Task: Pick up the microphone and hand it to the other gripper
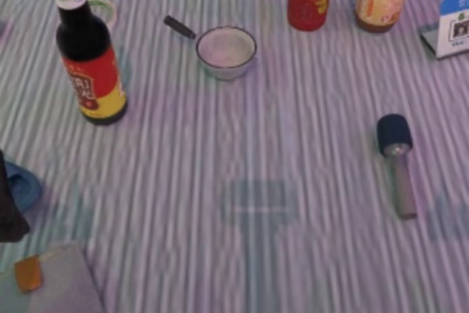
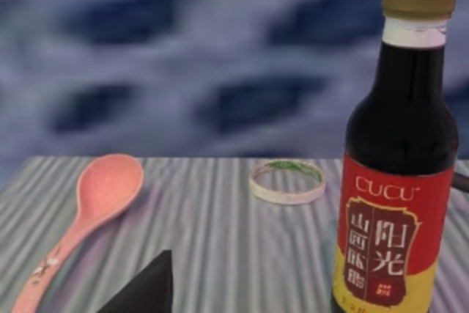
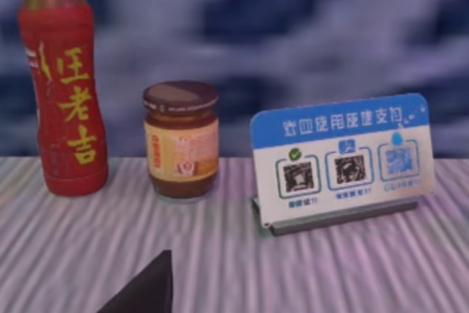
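- The microphone (image 1: 396, 164) lies flat on the table's right side, untouched.
- Dark foam head points toward the far edge; its slim grey handle, seemingly metallic, points nearer.

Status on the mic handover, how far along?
Nothing looks done yet: the microphone lies flat on the table, right of centre, untouched. Nothing is in hand either. No hand is near it; only part of the left arm shows at the table's left edge. Pickup and handover both remain.
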